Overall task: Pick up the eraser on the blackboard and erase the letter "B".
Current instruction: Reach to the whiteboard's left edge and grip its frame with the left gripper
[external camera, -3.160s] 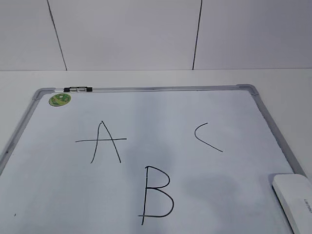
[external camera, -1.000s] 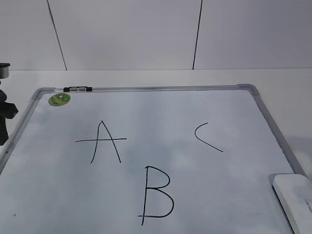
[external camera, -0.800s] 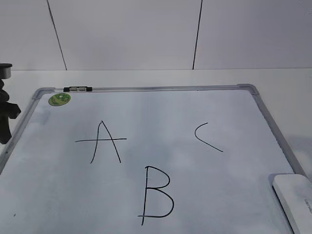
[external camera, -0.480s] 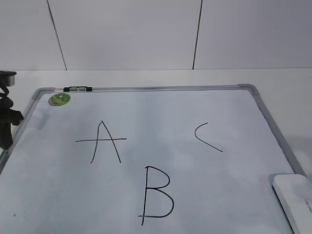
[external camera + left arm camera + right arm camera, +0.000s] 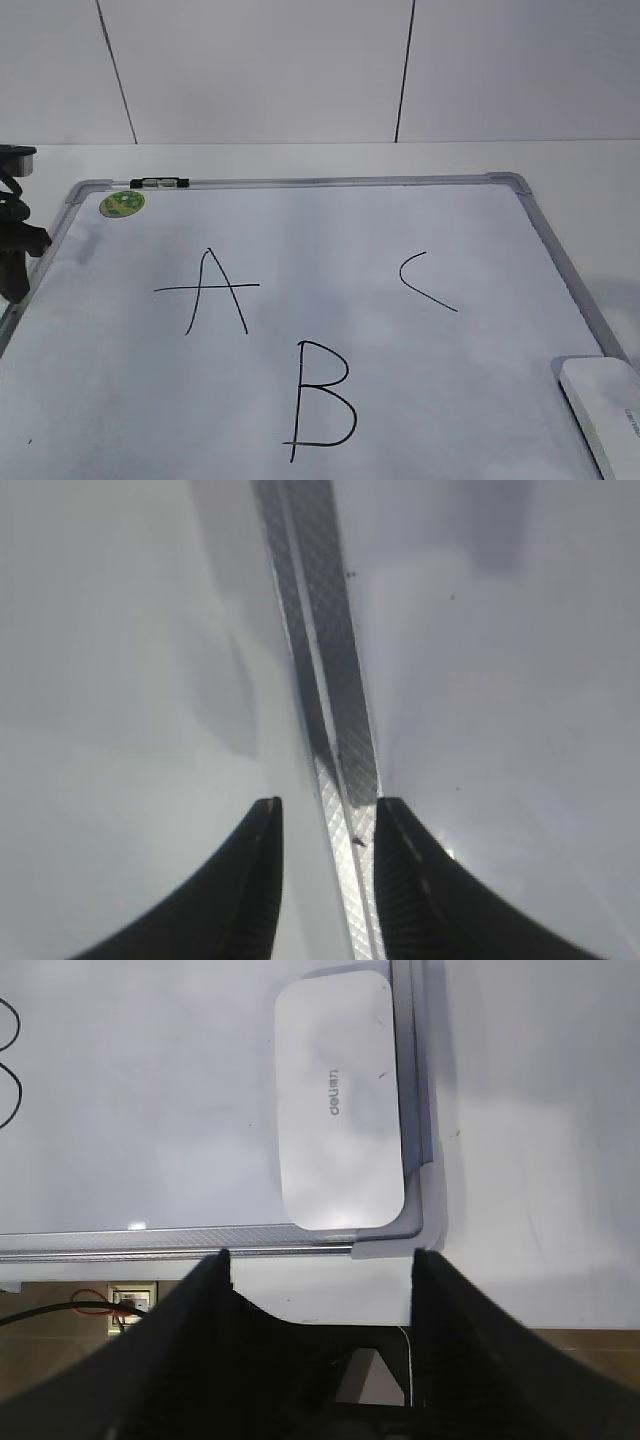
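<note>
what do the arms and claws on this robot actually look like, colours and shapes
Both claws are black. The left claw has two curved fingers with ribbed inner faces. The right claw has broad, matte, wedge-shaped fingers. In the exterior view the left arm is black with a grey cap on top.

A white table (image 5: 300,160) carries the blackboard (image 5: 350,230) flat on it

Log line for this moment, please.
eraser: untouched, board corner | "B": intact | left gripper: open astride frame | right gripper: open, short of eraser
</note>
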`<move>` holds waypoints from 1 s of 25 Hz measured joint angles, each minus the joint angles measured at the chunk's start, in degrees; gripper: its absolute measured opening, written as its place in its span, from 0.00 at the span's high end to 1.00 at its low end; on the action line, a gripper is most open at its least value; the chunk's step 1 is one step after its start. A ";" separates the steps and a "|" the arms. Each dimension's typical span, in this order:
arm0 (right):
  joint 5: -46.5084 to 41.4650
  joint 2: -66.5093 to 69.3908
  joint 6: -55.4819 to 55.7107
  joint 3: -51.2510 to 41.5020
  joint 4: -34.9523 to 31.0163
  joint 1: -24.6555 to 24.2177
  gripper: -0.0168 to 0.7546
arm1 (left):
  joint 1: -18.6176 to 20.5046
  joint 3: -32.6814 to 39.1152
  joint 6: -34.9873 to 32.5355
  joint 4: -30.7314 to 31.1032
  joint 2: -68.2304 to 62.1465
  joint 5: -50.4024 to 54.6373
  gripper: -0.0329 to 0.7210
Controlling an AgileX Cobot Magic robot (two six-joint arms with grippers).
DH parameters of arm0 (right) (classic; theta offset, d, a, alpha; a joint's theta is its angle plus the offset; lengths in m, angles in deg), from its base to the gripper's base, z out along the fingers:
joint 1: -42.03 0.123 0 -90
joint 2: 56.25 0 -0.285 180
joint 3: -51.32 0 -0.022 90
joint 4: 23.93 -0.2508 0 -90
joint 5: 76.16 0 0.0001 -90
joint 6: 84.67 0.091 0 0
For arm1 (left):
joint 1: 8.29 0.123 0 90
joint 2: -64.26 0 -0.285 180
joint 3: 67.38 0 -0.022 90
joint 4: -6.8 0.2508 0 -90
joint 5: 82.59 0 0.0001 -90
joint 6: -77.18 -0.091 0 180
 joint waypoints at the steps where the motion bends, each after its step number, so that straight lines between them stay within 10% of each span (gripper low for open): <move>1: 0.00 0.00 0.00 0.00 0.00 0.00 0.38 | 0.00 0.00 0.00 0.00 0.00 0.00 0.65; 25: -0.84 0.00 0.00 0.00 -0.15 0.00 0.38 | 0.00 -0.12 0.00 0.00 -2.32 -0.82 0.65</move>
